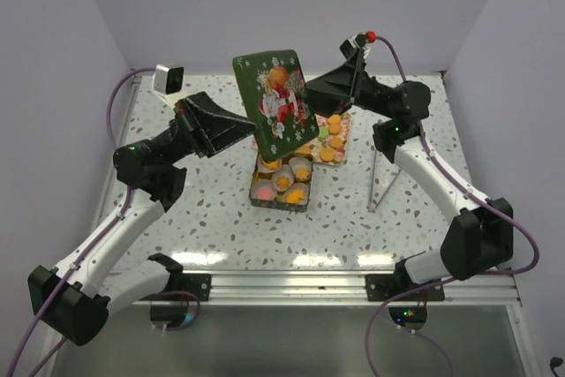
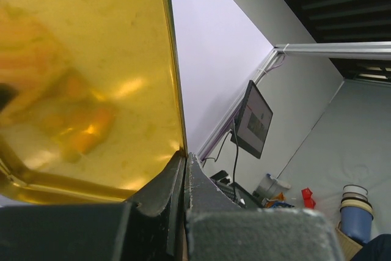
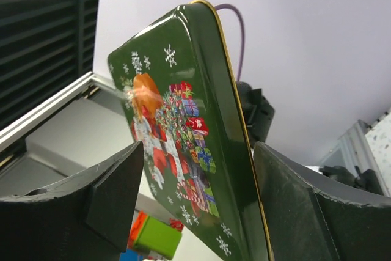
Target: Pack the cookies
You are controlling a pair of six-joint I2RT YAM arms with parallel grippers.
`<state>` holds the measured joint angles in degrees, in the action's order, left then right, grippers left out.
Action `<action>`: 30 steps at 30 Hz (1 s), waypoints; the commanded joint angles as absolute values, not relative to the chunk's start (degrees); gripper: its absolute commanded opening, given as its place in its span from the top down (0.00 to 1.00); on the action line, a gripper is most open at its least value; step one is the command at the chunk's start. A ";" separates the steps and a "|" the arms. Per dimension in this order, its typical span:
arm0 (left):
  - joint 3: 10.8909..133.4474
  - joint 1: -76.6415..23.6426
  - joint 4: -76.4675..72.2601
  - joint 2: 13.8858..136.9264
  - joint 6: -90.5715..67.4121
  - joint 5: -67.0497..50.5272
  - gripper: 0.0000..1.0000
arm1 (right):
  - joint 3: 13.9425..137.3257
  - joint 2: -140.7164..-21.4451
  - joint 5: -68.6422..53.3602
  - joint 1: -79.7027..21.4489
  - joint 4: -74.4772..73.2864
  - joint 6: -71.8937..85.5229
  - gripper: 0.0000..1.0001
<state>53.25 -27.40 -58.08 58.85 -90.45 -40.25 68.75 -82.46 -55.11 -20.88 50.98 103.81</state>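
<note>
- The cookies (image 1: 284, 183) were small flat round discs, mostly orange, with a few green and pink ones.
- Some sat in white pleated paper cups (image 1: 301, 170) inside an open green tin base (image 1: 279, 203) near the middle of the speckled desk (image 1: 221, 231).
- More cookies lay in a cluster just behind the base, toward the desk's far right, partly hidden by the lid.
- A green Christmas tin lid (image 1: 274, 99) hung tilted in the air above the base. Its printed face showed a Santa, presents and snowflakes, and its inside was gold.
- The left claw (image 1: 253, 128) was clenched on the lid's edge, with the rim pinched between its pressed-together fingers.
- The right claw (image 1: 309, 94) was spread wide, one finger on each side of the lid's opposite edge. Whether the fingers touched the lid could not be told.
</note>
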 commanded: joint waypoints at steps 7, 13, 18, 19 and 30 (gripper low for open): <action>54.49 -26.98 -60.56 58.97 -90.18 -39.37 1.00 | 70.49 -80.60 -57.48 -23.73 62.75 111.71 0.40; 53.35 -26.90 -58.01 58.45 -89.30 -39.29 1.00 | 69.44 -77.97 -57.57 -23.73 61.26 111.10 0.62; 50.02 -25.06 -52.66 56.87 -89.12 -39.46 1.00 | 66.19 -75.06 -58.18 -23.73 58.37 108.99 0.68; 49.66 -24.61 -50.91 56.17 -88.69 -39.46 1.00 | 65.66 -73.75 -58.36 -23.73 57.49 108.38 0.69; 55.71 -22.41 -20.13 60.81 -73.67 -40.60 0.99 | 65.73 -67.33 -59.86 -23.73 16.51 79.04 0.74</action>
